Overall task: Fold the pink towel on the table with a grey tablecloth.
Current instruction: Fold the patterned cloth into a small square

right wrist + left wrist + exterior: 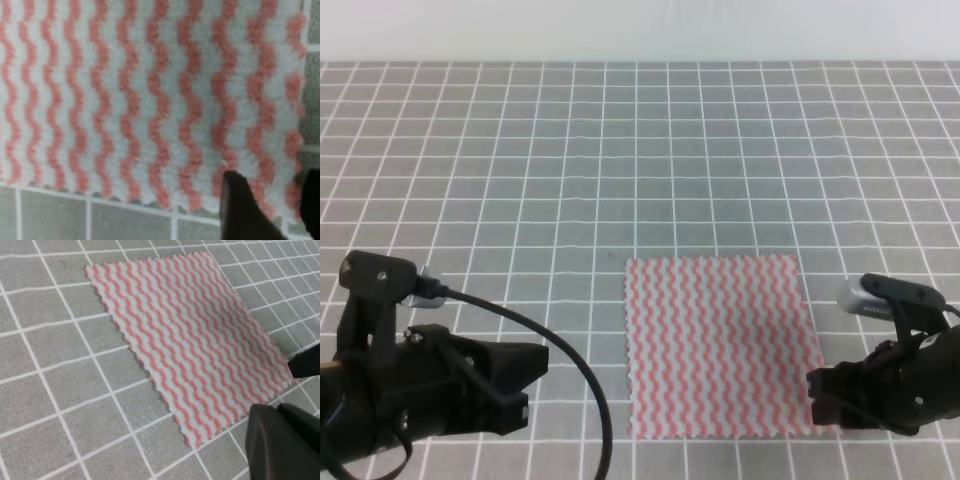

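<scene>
Pink towel (720,345) flat on grey tablecloth (620,150), right hand (823,398) at its corner

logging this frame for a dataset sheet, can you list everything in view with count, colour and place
pink towel: one, pink-and-white wavy stripes with pinked edges, lying flat and unfolded, near side of the table, right of centre
table with a grey tablecloth: one, grey with a grid of thin white lines, fills almost the whole exterior view
back wall: one, plain pale, strip along the top of the exterior view
left tool: one, black, with a camera and black cable on the arm, near left, apart from the towel; whether it is open cannot be told
right tool: one, black, open, fingers over the towel's near right corner
</scene>
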Robot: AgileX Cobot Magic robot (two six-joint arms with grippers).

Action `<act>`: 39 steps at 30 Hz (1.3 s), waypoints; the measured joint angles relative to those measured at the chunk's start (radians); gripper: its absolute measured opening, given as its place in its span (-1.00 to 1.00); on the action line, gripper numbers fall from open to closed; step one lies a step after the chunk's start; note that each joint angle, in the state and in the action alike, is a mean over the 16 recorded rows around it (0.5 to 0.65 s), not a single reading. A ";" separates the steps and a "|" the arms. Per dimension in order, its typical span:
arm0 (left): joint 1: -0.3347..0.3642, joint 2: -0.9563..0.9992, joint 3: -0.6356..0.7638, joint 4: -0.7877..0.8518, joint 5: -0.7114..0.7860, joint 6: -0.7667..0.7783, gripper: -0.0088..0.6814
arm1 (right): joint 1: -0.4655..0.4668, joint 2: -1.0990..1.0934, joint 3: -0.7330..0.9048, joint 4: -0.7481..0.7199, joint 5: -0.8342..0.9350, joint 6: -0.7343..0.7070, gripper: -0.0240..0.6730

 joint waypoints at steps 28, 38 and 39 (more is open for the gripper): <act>0.000 0.001 0.000 0.000 0.000 0.005 -0.97 | -0.001 0.004 -0.018 -0.022 0.016 0.006 -0.92; 0.000 0.003 0.000 -0.002 0.012 0.084 -0.98 | -0.001 -0.032 -0.074 -0.007 0.018 0.018 -0.97; 0.000 0.004 0.000 -0.005 0.016 0.098 -0.98 | -0.001 -0.034 -0.081 -0.004 0.015 0.019 -0.97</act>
